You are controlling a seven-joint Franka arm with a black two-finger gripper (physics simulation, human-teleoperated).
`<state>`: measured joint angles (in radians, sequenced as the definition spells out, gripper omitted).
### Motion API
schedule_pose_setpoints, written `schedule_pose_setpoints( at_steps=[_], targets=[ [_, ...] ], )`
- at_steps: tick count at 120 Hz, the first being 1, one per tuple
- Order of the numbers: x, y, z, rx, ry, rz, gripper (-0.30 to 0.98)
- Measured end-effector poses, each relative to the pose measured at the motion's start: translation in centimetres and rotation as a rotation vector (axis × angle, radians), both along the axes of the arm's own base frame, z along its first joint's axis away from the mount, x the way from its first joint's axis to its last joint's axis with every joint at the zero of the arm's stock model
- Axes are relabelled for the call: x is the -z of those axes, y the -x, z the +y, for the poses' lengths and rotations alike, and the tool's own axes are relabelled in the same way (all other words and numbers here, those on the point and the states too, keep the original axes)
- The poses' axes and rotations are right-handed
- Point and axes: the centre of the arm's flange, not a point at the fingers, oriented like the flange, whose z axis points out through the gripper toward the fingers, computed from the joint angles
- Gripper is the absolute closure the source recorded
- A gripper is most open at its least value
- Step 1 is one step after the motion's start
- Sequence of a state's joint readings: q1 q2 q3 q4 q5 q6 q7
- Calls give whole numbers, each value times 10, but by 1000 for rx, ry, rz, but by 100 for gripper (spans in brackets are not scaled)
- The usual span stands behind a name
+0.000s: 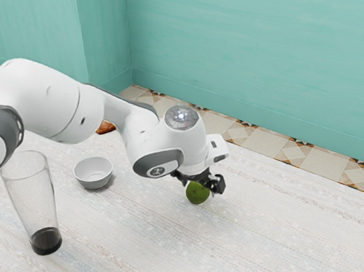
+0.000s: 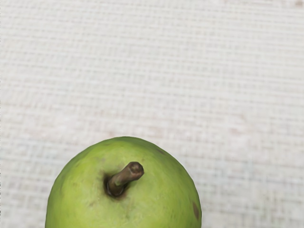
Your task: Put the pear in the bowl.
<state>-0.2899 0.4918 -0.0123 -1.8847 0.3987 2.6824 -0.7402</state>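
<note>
No text, label, brand, number or sign is legible; the emblem (image 1: 158, 171) on the dark joint cover (image 1: 144, 164) of the robot arm (image 1: 43, 102) is unreadable.

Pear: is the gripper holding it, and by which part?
Nothing held, as far as I can see: my gripper is open, its fingers spread wider than the pear.

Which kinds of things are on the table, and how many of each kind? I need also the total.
Pear: 1
Bowl: 1
Tall glass: 1
Orange-brown thing, partly hidden, kind unclear: 1
Total: 4
</note>
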Motion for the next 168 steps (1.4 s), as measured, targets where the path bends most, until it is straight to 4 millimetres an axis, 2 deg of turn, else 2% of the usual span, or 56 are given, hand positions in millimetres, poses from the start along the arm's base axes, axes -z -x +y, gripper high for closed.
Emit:
schedule_pose_setpoints(
  at_steps=[17, 36, 53, 101, 133, 142, 146, 152, 168],
  targets=[
    [1, -4, 10, -4, -2, -3, 2],
    [15, -8, 18, 8, -7, 3, 2],
    [17, -12, 17, 27, -5, -9, 3],
    [22, -11, 15, 64, -6, -15, 23],
    [11, -11, 18, 74, -10, -28, 35],
    [-4, -7, 20, 74, -9, -43, 38],
    [-12, -5, 25, 68, -8, -50, 40],
    [-23, -1, 41, 45, -9, -55, 42],
    [-42, 5, 111, -62, -13, -60, 46]
  ],
)
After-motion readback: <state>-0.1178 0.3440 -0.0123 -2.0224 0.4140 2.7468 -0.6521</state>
